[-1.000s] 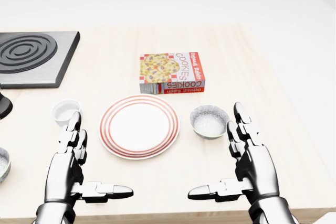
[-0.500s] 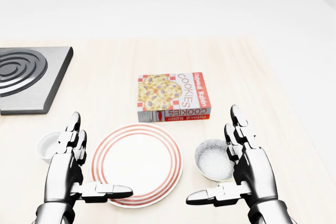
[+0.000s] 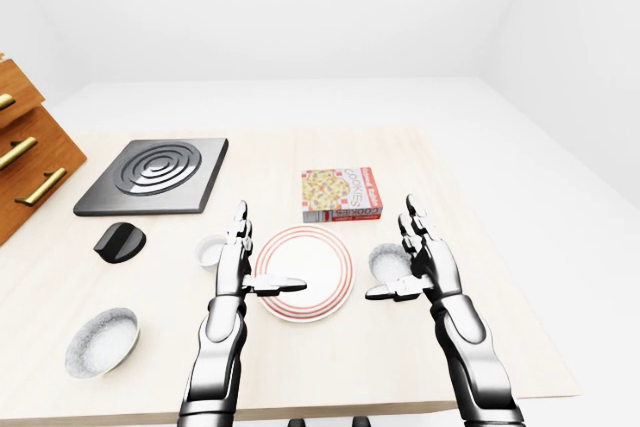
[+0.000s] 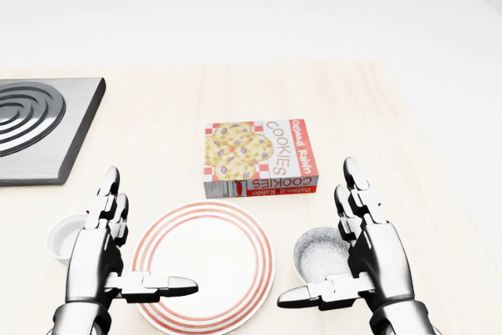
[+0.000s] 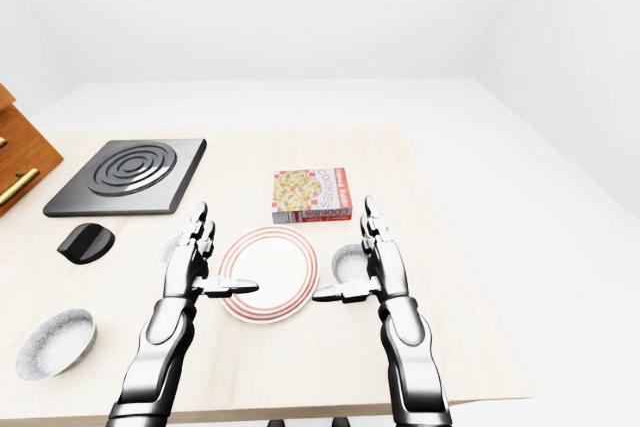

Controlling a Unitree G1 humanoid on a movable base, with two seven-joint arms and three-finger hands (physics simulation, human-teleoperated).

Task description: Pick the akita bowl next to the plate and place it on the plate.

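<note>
Right hand (image 4: 380,260) hovers with fingers spread apart, thumb pointing inward, holding nothing, at the right rim of the akita bowl (image 4: 318,253). Left hand (image 4: 94,260) is spread the same way at the left edge of the red-ringed plate (image 4: 205,260). The bowl rests on the tabletop (image 4: 376,115) just right of the plate, below the cookie box (image 4: 261,158) in the head view.

My left hand (image 4: 96,260) and right hand (image 4: 378,260) are glossy chrome with dark seams at the knuckles, each with four blocky, segmented fingers and a thumb. My left forearm (image 3: 215,362) and right forearm (image 3: 468,347) are rounded mirrored metal.
</note>
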